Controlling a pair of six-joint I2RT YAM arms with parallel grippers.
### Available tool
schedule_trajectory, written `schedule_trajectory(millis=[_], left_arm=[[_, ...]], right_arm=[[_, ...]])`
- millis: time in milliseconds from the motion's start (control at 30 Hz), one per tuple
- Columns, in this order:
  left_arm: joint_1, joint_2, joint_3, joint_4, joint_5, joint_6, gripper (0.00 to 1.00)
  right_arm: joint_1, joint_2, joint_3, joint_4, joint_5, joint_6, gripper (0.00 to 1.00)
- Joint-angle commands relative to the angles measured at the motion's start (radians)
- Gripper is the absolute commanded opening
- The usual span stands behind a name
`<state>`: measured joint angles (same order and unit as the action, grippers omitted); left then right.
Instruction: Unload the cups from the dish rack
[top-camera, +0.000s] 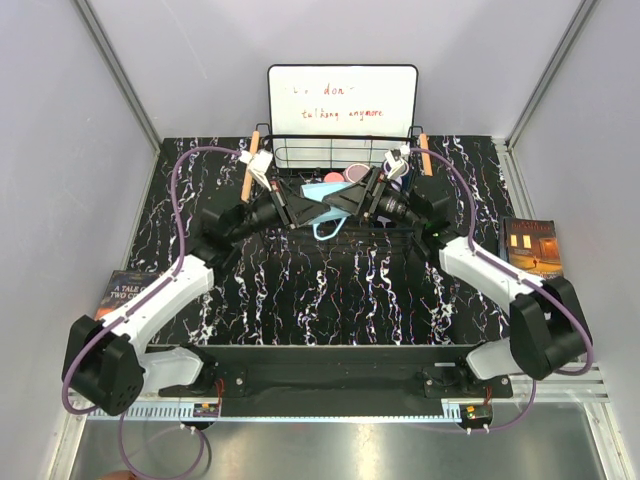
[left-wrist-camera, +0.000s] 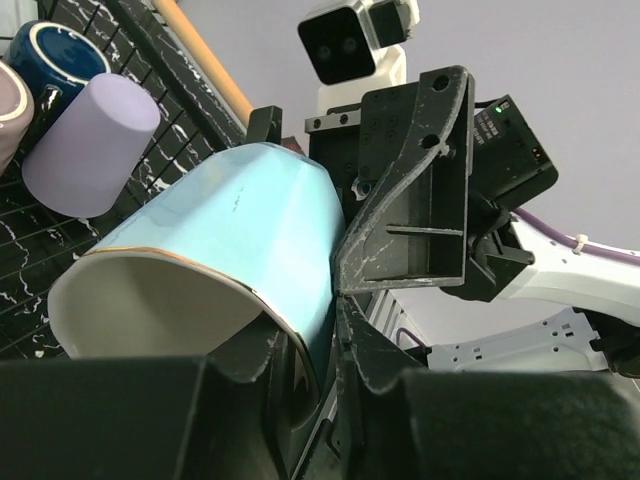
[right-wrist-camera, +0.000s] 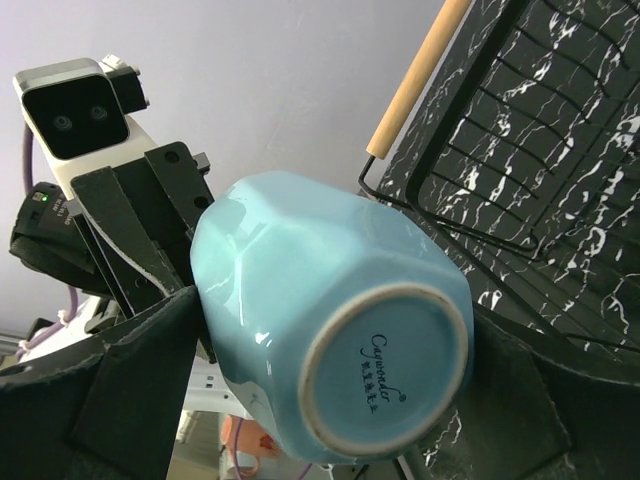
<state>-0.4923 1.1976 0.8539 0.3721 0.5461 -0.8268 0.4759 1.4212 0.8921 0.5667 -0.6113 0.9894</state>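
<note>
The light blue cup (top-camera: 326, 195) with its cream inside (left-wrist-camera: 150, 300) hangs on its side over the front of the dish rack (top-camera: 340, 152), between both grippers. My left gripper (left-wrist-camera: 320, 350) is shut on the cup's rim, one finger inside and one outside. My right gripper (right-wrist-camera: 330, 375) stands open, its fingers wide on either side of the cup's base (right-wrist-camera: 385, 375). Lavender (left-wrist-camera: 85, 150), navy (left-wrist-camera: 55, 60) and mauve (left-wrist-camera: 8, 110) cups show in the left wrist view. A pink cup (top-camera: 333, 178) sits in the rack.
The rack has wooden handles on its left (top-camera: 252, 165) and right (top-camera: 425, 155). A white board (top-camera: 342, 100) with writing stands behind it. Books lie at the table's right edge (top-camera: 530, 245) and left edge (top-camera: 125, 290).
</note>
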Motion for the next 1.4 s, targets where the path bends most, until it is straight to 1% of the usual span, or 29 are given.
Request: schedule_trajectory(millis=[0,233,367,500,767,933,1067,1200,1267,1367], left_arm=[[0.029,-0.053,0.022,0.033,-0.075,0.057,0.00],[0.053,-0.085,-0.001,0.042,-0.072,0.045,0.00],[0.070,-0.105,-0.036,0.111,-0.061,0.011,0.00],[0.069,-0.090,-0.032,0.128,-0.045,-0.012,0.00],[0.070,-0.075,-0.047,0.197,-0.012,-0.054,0.00],[0.072,-0.063,-0.075,0.309,0.014,-0.107,0.00],[0.077,-0.047,-0.098,0.413,0.046,-0.178,0.00],[0.090,-0.032,-0.122,0.531,0.071,-0.239,0.00],[0.095,-0.026,-0.128,0.568,0.081,-0.270,0.00],[0.104,-0.033,-0.131,0.573,0.083,-0.268,0.00]], right_arm=[[0.009,-0.103,0.079,-0.129,0.097,-0.188,1.00],[0.006,-0.146,0.088,-0.221,0.165,-0.244,1.00],[0.006,-0.136,0.082,-0.214,0.145,-0.236,1.00],[0.006,-0.113,0.068,-0.159,0.110,-0.198,1.00],[0.006,-0.079,0.068,-0.103,0.035,-0.144,1.00],[0.006,-0.064,0.057,-0.027,-0.013,-0.101,1.00],[0.004,-0.050,0.042,0.054,-0.048,-0.057,1.00],[-0.010,-0.048,0.021,0.097,-0.050,-0.029,1.00],[-0.029,-0.041,0.004,0.131,-0.057,-0.006,1.00],[-0.046,-0.042,-0.007,0.125,-0.053,-0.005,1.00]])
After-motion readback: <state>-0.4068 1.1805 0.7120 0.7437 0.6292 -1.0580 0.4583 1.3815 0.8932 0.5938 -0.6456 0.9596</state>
